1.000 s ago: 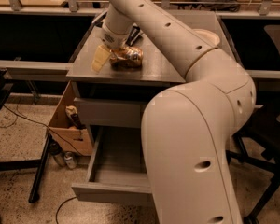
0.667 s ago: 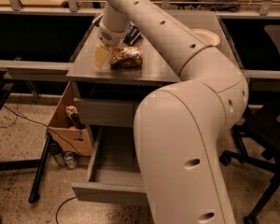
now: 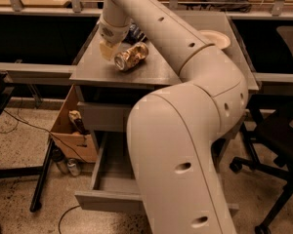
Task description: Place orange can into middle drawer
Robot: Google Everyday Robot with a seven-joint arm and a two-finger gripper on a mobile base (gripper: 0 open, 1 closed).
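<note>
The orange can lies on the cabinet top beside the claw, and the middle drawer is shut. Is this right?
No: the camera view shows the middle drawer pulled open. The orange can does lie on the cabinet top beside the claw.

**One high view over the robot's own arm**

The single camera looks forward and down from above, close behind the arm (image 3: pixel 185 145), which fills the near foreground. It faces the cabinet top (image 3: pixel 95 72) and the pulled-out middle drawer (image 3: pixel 107 201) below it. Farther off, the gripper (image 3: pixel 109 50) hangs just beside the orange can (image 3: pixel 131 56).
</note>
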